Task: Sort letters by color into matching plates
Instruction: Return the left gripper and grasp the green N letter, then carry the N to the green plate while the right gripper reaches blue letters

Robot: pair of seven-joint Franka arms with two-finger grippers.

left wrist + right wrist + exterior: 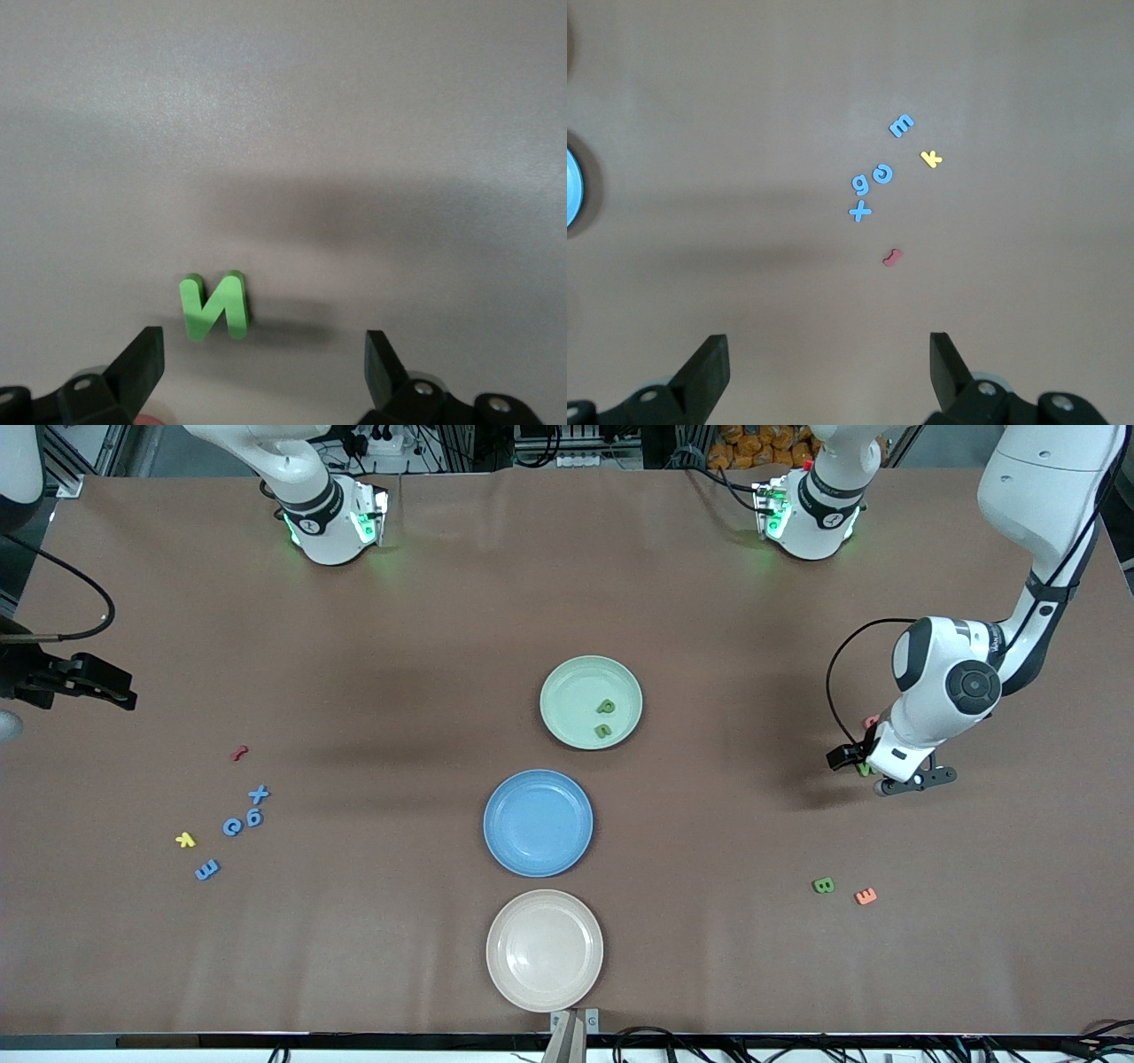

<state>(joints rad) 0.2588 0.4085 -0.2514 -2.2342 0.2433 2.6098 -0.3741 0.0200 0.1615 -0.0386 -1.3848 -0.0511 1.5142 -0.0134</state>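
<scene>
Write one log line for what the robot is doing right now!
left gripper: open, low over green letter N | right gripper: open, waiting | green plate: two green letters | blue plate: no letters

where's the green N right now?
The green N lies flat on the table at the left arm's end, under the open left gripper, not gripped; a pink letter lies beside it.

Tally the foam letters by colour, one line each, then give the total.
Green letters: 4
Blue letters: 4
Yellow letter: 1
Red letter: 1
Orange letter: 1
Pink letter: 1, mostly hidden by the left arm
Total: 12
</scene>
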